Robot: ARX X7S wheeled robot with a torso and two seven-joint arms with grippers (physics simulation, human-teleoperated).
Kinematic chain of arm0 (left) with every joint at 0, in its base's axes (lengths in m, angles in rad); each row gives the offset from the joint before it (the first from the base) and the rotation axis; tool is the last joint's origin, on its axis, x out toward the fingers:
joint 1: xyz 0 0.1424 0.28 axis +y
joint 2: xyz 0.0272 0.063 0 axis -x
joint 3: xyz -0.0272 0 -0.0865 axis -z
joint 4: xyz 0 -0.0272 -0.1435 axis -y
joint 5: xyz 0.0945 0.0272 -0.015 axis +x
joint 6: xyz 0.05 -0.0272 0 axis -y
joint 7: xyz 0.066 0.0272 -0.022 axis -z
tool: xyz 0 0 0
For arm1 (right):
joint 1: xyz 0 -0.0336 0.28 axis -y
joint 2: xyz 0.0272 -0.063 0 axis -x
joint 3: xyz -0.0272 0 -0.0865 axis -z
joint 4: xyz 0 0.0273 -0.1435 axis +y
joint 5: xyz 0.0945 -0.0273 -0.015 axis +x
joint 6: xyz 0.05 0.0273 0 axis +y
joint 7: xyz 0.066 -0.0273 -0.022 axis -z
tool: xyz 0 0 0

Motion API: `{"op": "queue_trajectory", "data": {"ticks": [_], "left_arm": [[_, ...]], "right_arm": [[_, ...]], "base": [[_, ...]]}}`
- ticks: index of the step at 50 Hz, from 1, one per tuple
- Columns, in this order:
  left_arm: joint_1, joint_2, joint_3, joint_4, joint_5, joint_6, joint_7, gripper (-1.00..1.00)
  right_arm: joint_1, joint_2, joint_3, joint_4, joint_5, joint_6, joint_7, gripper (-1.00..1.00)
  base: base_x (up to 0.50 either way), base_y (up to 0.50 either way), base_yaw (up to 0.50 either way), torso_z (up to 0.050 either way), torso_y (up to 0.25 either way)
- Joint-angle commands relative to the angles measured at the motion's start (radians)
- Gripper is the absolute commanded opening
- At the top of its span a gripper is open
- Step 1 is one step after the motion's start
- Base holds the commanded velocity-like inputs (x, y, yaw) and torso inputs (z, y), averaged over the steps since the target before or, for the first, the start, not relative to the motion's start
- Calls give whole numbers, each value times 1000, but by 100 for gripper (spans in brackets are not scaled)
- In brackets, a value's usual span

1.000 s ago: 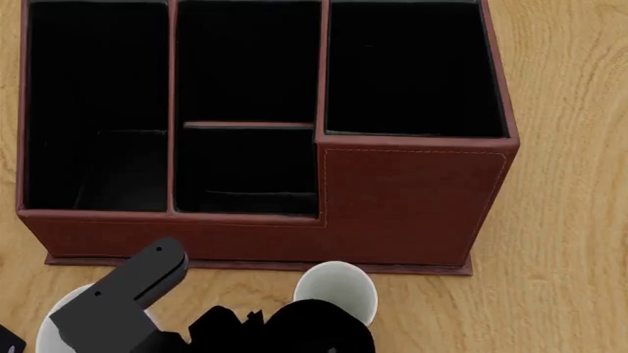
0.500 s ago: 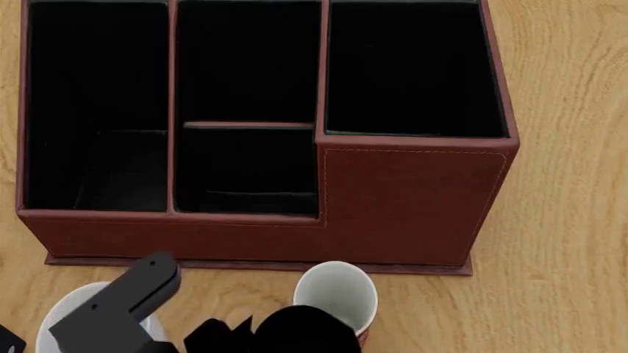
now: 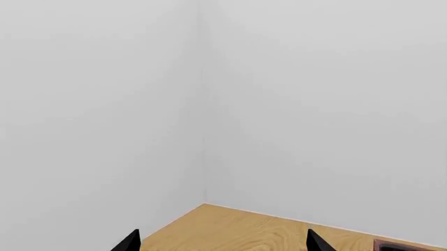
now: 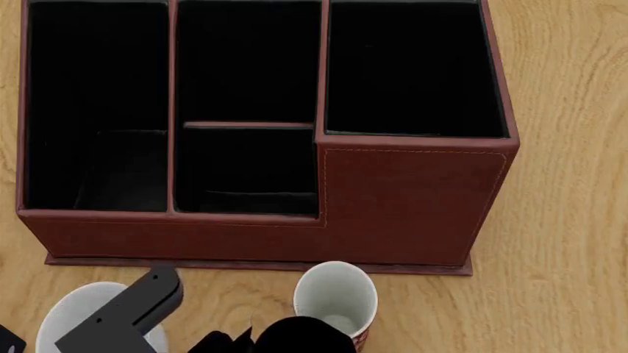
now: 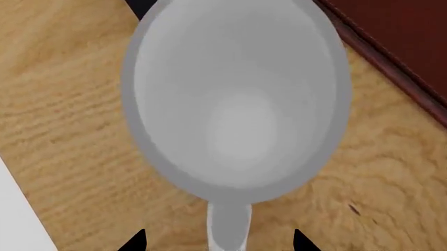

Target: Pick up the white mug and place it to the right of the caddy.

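The white mug (image 5: pixel 237 99) fills the right wrist view from above, standing upright on the wooden table. Its handle (image 5: pixel 228 225) points back between the two fingertips (image 5: pixel 134 242) of my right gripper (image 5: pixel 218 242), which is open and not touching it. In the head view the white mug (image 4: pixel 69 312) stands at the bottom left, partly under a black arm link (image 4: pixel 132 309). The caddy (image 4: pixel 412 206) stands just behind it and also shows in the right wrist view (image 5: pixel 405 36). My left gripper (image 3: pixel 222 243) is open and empty, facing the room's walls.
A red mug with a white interior (image 4: pixel 336 290) stands right of the white mug, close to the caddy's front. A black arm bulk (image 4: pixel 284 338) covers its near side. A small black box (image 4: pixel 8 340) lies at the far left. The table's edge (image 5: pixel 18 209) is near the white mug.
The black arm link has slid down and left, uncovering more of the white mug's far rim. The black arm bulk has moved left and down, uncovering more of the red mug.
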Motion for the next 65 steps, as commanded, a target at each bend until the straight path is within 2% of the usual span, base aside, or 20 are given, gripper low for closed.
{"op": "queue_trajectory", "data": {"ticks": [1,21,45,54,65], "left_arm": [[0,6,8,0,6,2,4,100],[-2,-20,38,0,11,13,-6,100],[1,-15,11,0,-1,9,7,100],[1,-69,25,0,-5,13,-36,100],[-2,-98,53,0,1,23,-70,100]], "right_arm": [[4,7,-7,-8,2,-14,14,-100],[13,31,-20,-68,28,-32,81,-100],[49,142,44,-320,234,-114,266,-100],[52,182,68,-368,256,-138,277,-100],[119,252,133,-447,333,-190,331,-100]], "base": [[0,0,0,0,0],[0,0,0,0,0],[0,0,0,0,0],[0,0,0,0,0],[0,0,0,0,0]]}}
